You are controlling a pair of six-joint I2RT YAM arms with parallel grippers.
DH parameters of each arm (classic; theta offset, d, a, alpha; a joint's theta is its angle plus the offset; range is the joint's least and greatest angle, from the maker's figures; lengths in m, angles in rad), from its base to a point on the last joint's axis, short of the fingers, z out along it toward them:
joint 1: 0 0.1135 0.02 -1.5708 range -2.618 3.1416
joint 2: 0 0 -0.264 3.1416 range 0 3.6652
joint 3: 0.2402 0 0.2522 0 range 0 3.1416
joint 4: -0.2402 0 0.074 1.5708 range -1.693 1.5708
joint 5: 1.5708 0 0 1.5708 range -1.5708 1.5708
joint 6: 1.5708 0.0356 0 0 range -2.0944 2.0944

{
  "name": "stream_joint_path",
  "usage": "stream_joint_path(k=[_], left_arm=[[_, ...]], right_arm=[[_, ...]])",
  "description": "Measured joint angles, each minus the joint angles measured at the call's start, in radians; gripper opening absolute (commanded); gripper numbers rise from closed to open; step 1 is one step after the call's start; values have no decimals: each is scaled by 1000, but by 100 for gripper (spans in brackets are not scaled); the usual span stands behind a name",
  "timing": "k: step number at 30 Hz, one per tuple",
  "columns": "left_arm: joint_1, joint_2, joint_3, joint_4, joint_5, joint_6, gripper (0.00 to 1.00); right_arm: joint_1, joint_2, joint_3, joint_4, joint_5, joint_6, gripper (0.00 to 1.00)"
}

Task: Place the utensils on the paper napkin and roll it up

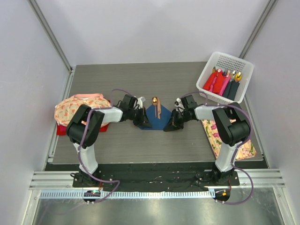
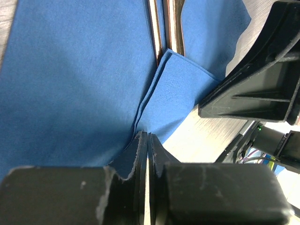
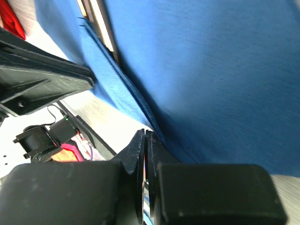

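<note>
The dark blue paper napkin (image 1: 156,118) lies as a diamond at the table's middle. The copper utensils (image 1: 158,108) lie along its centre, the spoon's shiny bowl at the far end. My left gripper (image 1: 143,123) is low at the napkin's near-left edge and my right gripper (image 1: 170,125) at its near-right edge. In the left wrist view my left gripper (image 2: 147,137) is shut on the napkin (image 2: 70,70), whose near corner is folded over the utensil handles (image 2: 165,28). In the right wrist view my right gripper (image 3: 145,135) is shut on the napkin's edge (image 3: 211,70); the handles (image 3: 101,23) show above.
A white basket (image 1: 238,63) with red, pink and dark rolls stands at the back right. A floral cloth pile (image 1: 79,107) over something red lies at the left. Another floral cloth (image 1: 243,149) lies at the right, under my right arm.
</note>
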Motion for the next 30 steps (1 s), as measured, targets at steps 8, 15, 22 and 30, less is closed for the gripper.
stream_joint_path(k=[8, 15, 22, 30], left_arm=[[0, 0, 0, 0, 0, 2, 4], [0, 0, 0, 0, 0, 4, 4], [0, 0, 0, 0, 1, 7, 5], [0, 0, 0, 0, 1, 8, 6]], right_arm=[[-66, 0, -6, -54, -13, -27, 1], [-105, -4, -15, -88, -29, -43, 1], [-113, -54, -18, -114, -25, -43, 1], [-29, -73, 55, -42, -43, 10, 1]])
